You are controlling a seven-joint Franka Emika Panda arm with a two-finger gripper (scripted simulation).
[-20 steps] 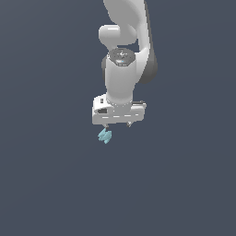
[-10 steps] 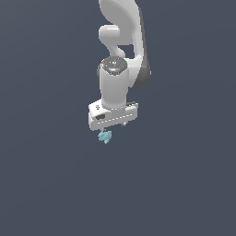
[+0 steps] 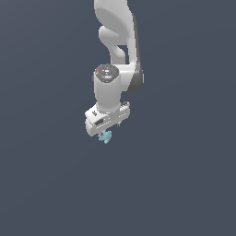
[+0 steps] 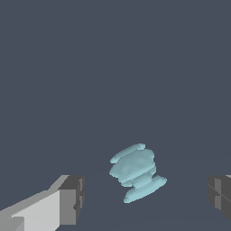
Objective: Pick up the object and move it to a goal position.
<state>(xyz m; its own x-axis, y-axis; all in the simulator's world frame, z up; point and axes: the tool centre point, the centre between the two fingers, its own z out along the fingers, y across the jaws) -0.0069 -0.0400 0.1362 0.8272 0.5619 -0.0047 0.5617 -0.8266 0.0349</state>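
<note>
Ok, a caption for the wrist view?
Open gripper straddling the pale cyan object, fingers clear of it on both sides.

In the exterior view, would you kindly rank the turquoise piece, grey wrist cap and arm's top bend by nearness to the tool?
1. turquoise piece, just under the tool.
2. grey wrist cap, above it.
3. arm's top bend, highest up.

So the object (image 4: 136, 173) is a tiny pale turquoise lump, ridged and jagged-edged, sitting tilted on the plain dark grey floor (image 4: 113, 67).

Flat, even simulator light; dim slate backdrop; no glare; coarse, blocky edges.
</note>
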